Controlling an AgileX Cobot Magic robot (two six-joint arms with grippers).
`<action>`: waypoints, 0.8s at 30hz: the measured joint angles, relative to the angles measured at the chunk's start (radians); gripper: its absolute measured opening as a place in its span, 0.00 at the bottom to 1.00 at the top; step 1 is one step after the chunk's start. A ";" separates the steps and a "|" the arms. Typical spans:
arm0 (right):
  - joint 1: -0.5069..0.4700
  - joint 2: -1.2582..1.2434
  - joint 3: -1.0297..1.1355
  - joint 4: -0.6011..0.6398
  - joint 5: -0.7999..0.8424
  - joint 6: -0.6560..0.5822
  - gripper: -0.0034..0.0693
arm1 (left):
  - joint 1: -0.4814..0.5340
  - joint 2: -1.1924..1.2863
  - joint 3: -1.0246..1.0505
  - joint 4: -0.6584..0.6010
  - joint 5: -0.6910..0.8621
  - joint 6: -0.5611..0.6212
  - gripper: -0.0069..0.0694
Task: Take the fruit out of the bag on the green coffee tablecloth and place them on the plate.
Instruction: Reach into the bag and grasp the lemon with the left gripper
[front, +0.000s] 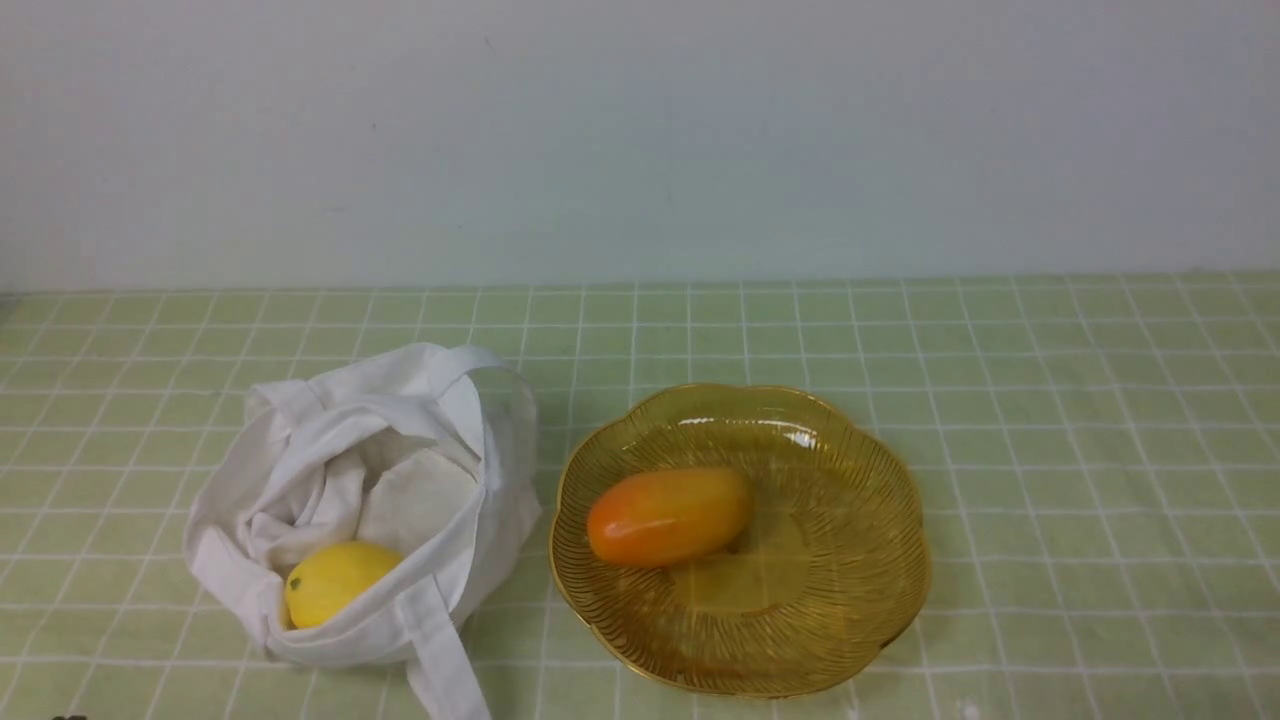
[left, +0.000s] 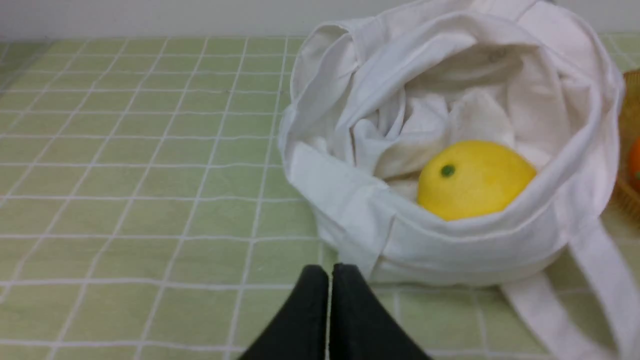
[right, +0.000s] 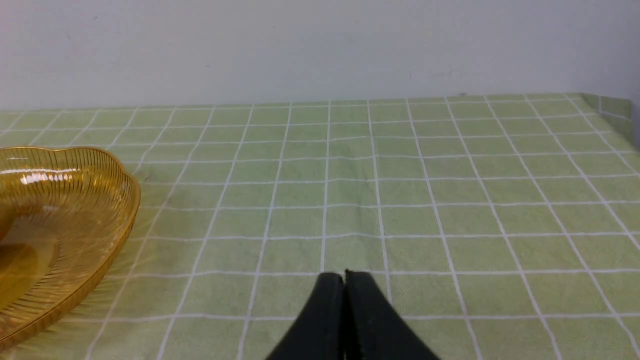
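Nearest the robot, left gripper (left: 330, 267) and right gripper (right: 344, 275), each with jaws pressed together on nothing, above the green coffee tablecloth (front: 1050, 400). Just beyond the left one, the fruit (front: 335, 580) lying inside the open bag (front: 300, 450), against its near wall. Just beside the bag, the plate (front: 900, 520) holding an orange-red oblong fruit (front: 668, 516).
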 joint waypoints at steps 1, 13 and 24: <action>0.000 0.000 0.000 0.000 0.000 0.000 0.03 | 0.000 0.000 0.000 -0.055 -0.027 -0.036 0.08; 0.000 0.000 0.000 0.000 0.000 0.000 0.03 | 0.000 0.000 0.000 -0.462 -0.523 -0.147 0.08; 0.000 0.000 0.000 0.000 0.000 0.000 0.03 | 0.000 0.164 -0.428 -0.244 -0.102 -0.105 0.08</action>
